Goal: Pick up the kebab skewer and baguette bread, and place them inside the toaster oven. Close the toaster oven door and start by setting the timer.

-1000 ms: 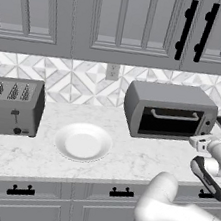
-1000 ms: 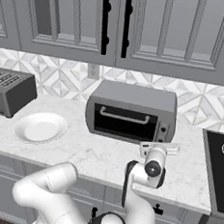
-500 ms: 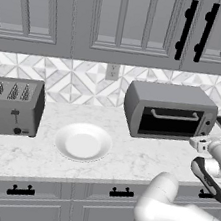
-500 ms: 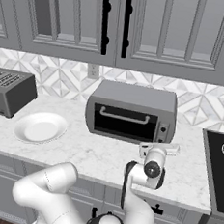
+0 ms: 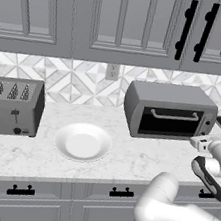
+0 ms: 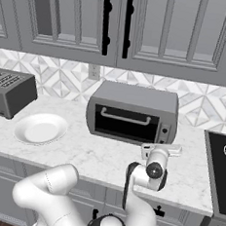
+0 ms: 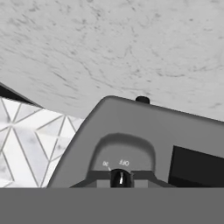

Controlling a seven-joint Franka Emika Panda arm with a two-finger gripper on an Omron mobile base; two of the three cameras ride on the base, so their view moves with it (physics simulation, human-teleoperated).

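Observation:
The toaster oven [image 5: 168, 111] [image 6: 132, 112] stands on the counter, its dark glass door [image 5: 171, 121] [image 6: 126, 123] closed upright. My gripper [image 5: 199, 143] [image 6: 161, 149] is at the oven's right control strip. In the hand view, which is rolled upside down, the gripper [image 7: 120, 179] has its dark fingertips [image 7: 97, 177] against both sides of a small black timer knob [image 7: 120, 176] beside an "OFF" mark. The kebab skewer and the baguette bread are hidden from every view.
An empty white plate [image 5: 83, 142] [image 6: 41, 128] lies left of the oven. A grey slot toaster [image 5: 9, 106] [image 6: 9, 93] stands at the far left. A black cooktop [image 6: 222, 164] borders the counter on the right. Wall cabinets [image 5: 132, 20] hang overhead.

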